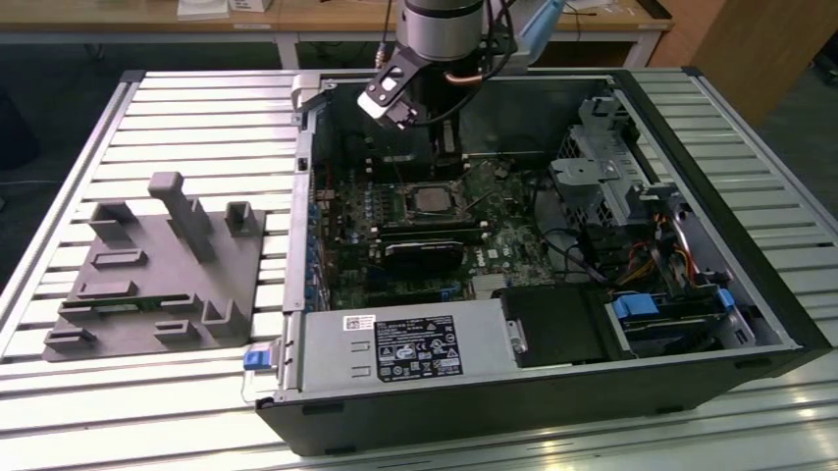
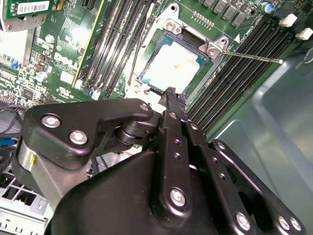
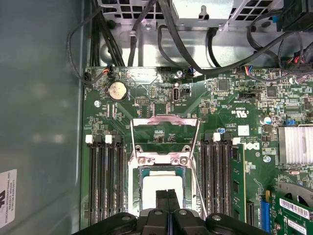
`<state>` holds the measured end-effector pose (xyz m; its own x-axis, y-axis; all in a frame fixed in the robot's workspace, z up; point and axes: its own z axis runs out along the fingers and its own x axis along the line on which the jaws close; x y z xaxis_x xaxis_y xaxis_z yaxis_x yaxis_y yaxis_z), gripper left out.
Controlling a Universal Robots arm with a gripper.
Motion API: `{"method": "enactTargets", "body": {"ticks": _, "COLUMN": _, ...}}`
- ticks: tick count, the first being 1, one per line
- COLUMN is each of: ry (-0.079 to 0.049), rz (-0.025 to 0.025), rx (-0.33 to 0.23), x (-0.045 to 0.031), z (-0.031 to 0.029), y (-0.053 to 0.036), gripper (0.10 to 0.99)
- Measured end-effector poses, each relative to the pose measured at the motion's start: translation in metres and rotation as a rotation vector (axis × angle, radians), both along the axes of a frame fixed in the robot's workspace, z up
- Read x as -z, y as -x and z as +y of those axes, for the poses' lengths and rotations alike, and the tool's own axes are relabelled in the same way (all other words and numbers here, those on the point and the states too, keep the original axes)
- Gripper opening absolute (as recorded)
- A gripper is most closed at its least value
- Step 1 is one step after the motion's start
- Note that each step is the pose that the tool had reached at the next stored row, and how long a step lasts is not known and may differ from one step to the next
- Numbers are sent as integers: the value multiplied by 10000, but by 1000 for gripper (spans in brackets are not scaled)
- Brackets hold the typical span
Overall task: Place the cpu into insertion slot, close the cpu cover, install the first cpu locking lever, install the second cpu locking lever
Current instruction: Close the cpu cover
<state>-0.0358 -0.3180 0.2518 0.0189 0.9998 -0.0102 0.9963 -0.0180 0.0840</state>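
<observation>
Clearly we are at the second step: the cpu (image 3: 160, 182) already lies flat in its socket on the motherboard (image 3: 230, 112), while the cpu cover (image 3: 165, 119) is swung open, tipped back beyond the socket with bare board showing through its window. Our tool (image 3: 167, 197) hangs right over the chip's near edge, its two fingers pressed together and holding nothing; whether the tips touch the chip we cannot tell. One thin locking lever (image 2: 254, 57) stands free, angled out over the memory slots beside the socket. We judge that closing the cover calls for catching the plate's far edge and swinging it over on its hinge until the window frames the chip, without scraping the metal face. As for containers, the open computer case (image 1: 524, 402) lies on the table (image 1: 196, 128), reaching toward the edge at the exterior view's right, and holds the board, a labelled power supply (image 1: 416, 345) and cables (image 3: 161, 29); a grey fixture (image 1: 157, 265) sits near the table's edge at the exterior view's left
</observation>
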Motion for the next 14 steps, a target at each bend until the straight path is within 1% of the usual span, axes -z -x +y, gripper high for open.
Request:
{"method": "enactTargets", "body": {"ticks": 11, "ry": 0, "rz": 0, "rx": 0, "x": -137, "z": 0, "y": 0, "gripper": 106}}
{"method": "enactTargets", "body": {"ticks": 14, "ry": -3, "rz": -2, "rx": 0, "x": -140, "z": 0, "y": -1, "gripper": 106}}
